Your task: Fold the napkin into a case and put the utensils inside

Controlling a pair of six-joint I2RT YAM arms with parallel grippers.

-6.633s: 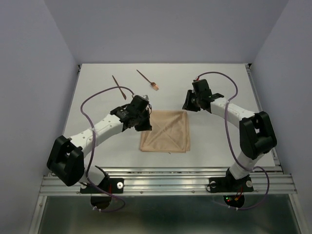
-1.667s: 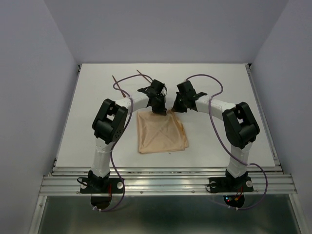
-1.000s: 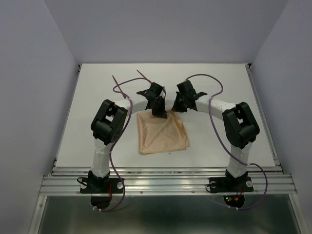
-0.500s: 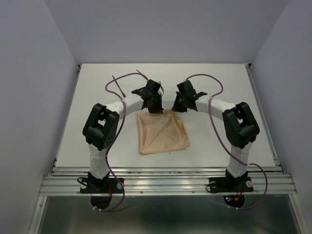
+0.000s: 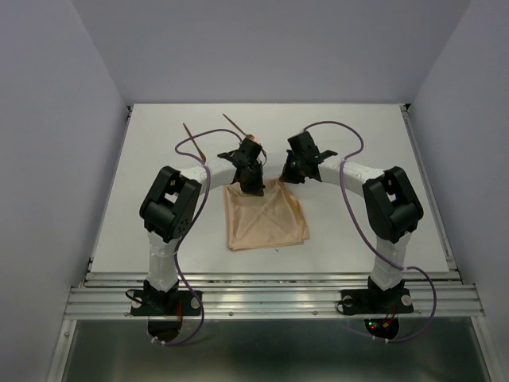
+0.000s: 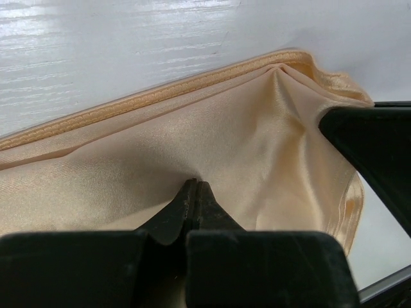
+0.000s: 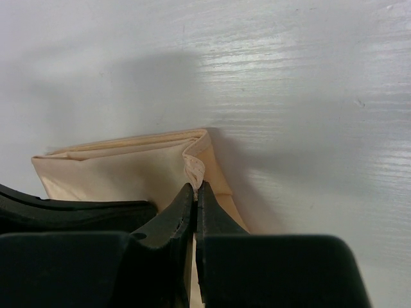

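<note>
Tan napkin (image 5: 265, 219) lies folded flat in the middle of the white counter (image 5: 358, 231). The left hand (image 6: 196, 187) is resting shut on top of it, in from the far edge. The right hand (image 7: 196, 187) pinches its far right corner. The utensils (image 5: 191, 134) lie farther back.

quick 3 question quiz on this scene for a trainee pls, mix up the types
1. True or false: the utensils lie on the table, beyond the far edge of the napkin.
2. What does the right tool pinch? A) a corner of the napkin B) a utensil C) nothing
3. Fill in: the left tool is shut on the ____.
Key: 1 true; 2 A; 3 napkin.
</note>
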